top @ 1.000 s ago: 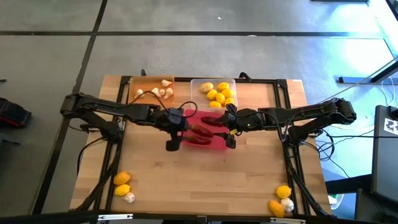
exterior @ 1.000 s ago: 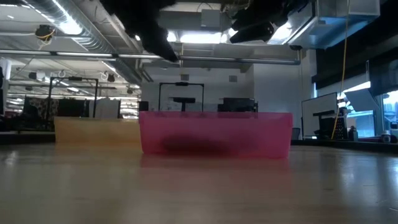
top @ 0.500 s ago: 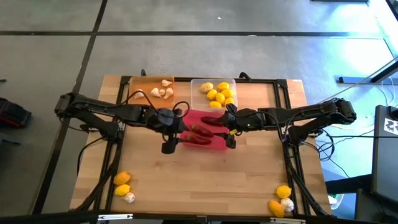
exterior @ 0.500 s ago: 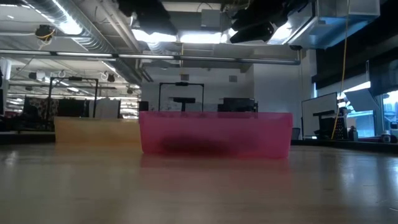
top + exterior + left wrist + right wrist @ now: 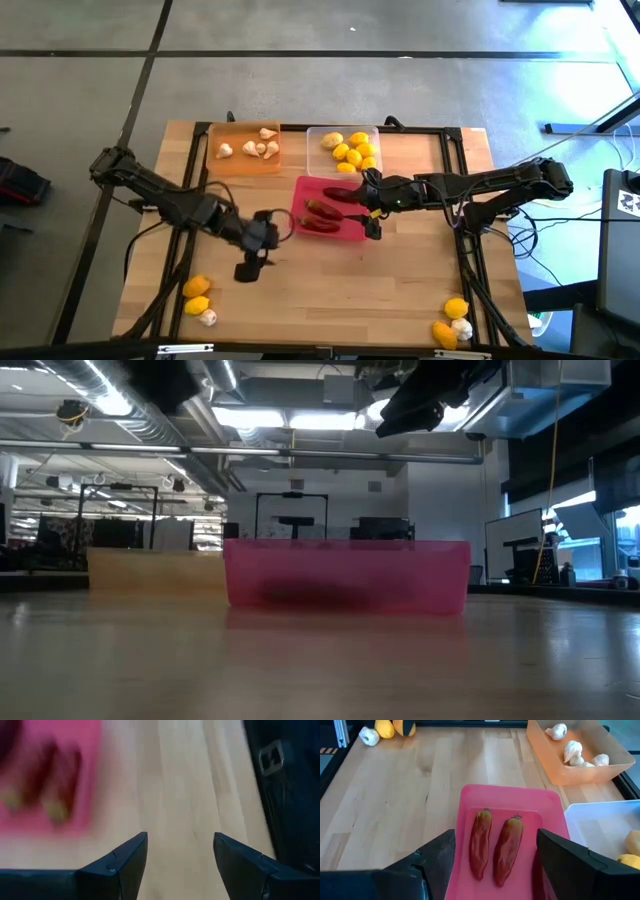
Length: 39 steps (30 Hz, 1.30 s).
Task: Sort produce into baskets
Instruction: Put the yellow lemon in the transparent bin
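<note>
The pink-red tray (image 5: 352, 231) lies mid-table and holds long dark red chilies (image 5: 320, 209); two of them show in the right wrist view (image 5: 481, 842). Behind it stand the orange tray (image 5: 243, 165) with white garlic bulbs (image 5: 258, 148) and the clear tray (image 5: 318, 135) with yellow lemons (image 5: 352, 152). My right gripper (image 5: 370, 208) hovers open and empty over the pink tray's right part (image 5: 495, 837). My left gripper (image 5: 248, 264) is open and empty above bare wood, near-left of the pink tray (image 5: 180, 840).
Two lemons (image 5: 197, 297) and a garlic bulb (image 5: 207, 317) lie at the near left corner. A lemon (image 5: 456, 307), an orange piece (image 5: 443, 333) and a garlic bulb (image 5: 462, 327) lie at the near right corner. Bare wood lies between them.
My left gripper has drawn away from the pink tray's left side toward the table's near left, over bare wood. The right gripper has stayed over the pink tray. The chilies lie in the tray as before.
</note>
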{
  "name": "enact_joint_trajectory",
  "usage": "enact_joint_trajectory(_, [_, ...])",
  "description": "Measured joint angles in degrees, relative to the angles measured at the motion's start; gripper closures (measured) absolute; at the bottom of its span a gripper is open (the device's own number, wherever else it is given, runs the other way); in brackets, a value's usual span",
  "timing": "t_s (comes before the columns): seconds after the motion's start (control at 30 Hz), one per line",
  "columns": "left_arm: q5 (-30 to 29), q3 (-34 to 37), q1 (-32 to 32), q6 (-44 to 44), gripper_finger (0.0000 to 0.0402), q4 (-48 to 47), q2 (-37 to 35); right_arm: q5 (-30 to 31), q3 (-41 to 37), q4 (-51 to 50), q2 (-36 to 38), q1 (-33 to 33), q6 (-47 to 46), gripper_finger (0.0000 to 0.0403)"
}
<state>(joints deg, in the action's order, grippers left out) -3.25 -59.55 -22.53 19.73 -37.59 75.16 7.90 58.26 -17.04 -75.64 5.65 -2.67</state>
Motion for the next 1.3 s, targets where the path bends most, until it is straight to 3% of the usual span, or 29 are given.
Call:
enact_joint_trajectory(0.2, [-0.1, 0.0, -8.9, 18.7, 0.0181, -11.0, 0.0, 0.0, 0.1, 0.6, -1.7, 0.0, 1.8, 0.0133])
enact_joint_trajectory(0.53, [-0.6, 3.2, -17.2, 37.9, 0.0181, -15.4, 0.0, 0.0, 0.1, 0.4, -5.3, 0.0, 4.6, 0.0133])
enact_joint_trajectory(0.9, [13.9, 13.1, -25.2, 64.3, 0.0181, -15.7, 0.0, 0.0, 0.1, 0.6, -5.8, 0.0, 5.9, 0.0133])
enact_joint_trajectory(1.1, [20.0, 15.5, -26.7, 70.0, 0.0181, -15.2, 0.0, 0.3, 0.1, 0.7, -5.8, 0.0, 6.0, 0.0133])
enact_joint_trajectory(1.3, [20.8, 18.3, -27.7, 69.6, 0.0181, -14.1, 0.0, 0.5, 0.1, 0.7, -5.8, 0.0, 6.0, 0.0133])
